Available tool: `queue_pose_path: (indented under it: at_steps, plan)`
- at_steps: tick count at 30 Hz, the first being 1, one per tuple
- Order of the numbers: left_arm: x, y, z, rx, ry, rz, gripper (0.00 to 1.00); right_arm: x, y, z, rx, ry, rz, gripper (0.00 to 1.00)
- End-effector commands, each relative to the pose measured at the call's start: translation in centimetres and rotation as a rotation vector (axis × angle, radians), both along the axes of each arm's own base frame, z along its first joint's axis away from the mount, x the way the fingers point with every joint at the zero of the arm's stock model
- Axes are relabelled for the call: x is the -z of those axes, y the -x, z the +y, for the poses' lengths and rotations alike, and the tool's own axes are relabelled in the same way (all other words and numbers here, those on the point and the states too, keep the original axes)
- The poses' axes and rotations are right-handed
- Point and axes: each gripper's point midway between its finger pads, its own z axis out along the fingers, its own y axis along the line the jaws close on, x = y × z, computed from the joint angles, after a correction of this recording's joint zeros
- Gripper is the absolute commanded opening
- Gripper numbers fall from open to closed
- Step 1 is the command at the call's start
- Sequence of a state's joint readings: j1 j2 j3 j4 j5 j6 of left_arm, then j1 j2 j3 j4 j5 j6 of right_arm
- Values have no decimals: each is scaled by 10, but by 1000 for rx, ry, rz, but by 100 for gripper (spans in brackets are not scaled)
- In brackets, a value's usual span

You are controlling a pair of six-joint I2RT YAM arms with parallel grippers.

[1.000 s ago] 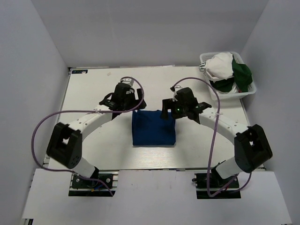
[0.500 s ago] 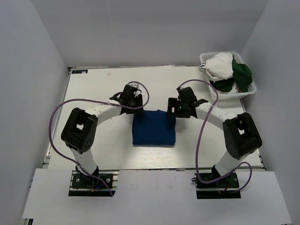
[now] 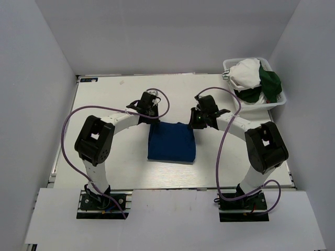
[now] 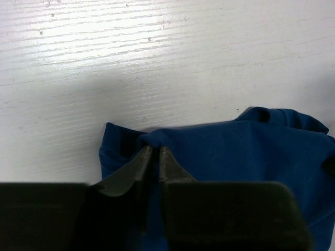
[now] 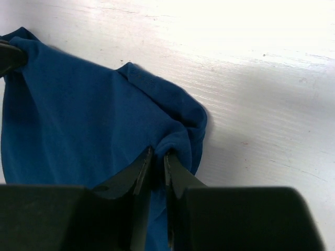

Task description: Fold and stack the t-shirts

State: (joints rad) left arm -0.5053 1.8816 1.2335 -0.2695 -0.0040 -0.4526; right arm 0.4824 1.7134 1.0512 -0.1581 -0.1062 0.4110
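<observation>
A royal blue t-shirt lies folded into a rectangle in the middle of the table; its print does not show. My left gripper is shut on the shirt's far left corner, where the cloth bunches up between the jaws. My right gripper is shut on the far right corner, with a pinch of blue fabric in the narrow gap. White t-shirts and a dark green one are piled in the basket.
The white mesh basket stands at the table's far right corner, behind the right arm. Grey walls close in the table on the left, back and right. Purple cables loop over both arms.
Both grippers have come down onto the far corners of the blue t-shirt and closed on the cloth. The arms' elbows have swung in toward the shirt.
</observation>
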Motion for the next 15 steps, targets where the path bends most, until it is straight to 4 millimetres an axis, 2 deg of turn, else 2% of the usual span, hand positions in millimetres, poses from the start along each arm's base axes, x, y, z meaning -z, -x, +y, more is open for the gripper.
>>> queue_pose_path:
  at_steps: [1, 7, 11, 13, 15]
  plan:
    - [-36, -14, -6, 7, 36, -89, 25, -33, -12, 8, -19, -57, -93, 19]
    - [-20, -13, -3, 1, 1, -38, 40, -30, -9, 4, -10, -46, -80, 28]
    - [-11, -10, -10, 27, 24, -17, 37, -24, -7, 1, -1, -31, -68, 28]
    - [-9, -12, -11, 27, 23, -16, 30, -22, -6, 0, 2, -25, -64, 28]
    - [-6, -12, -11, 27, 14, 0, 29, -24, -7, -1, 7, -25, -68, 28]
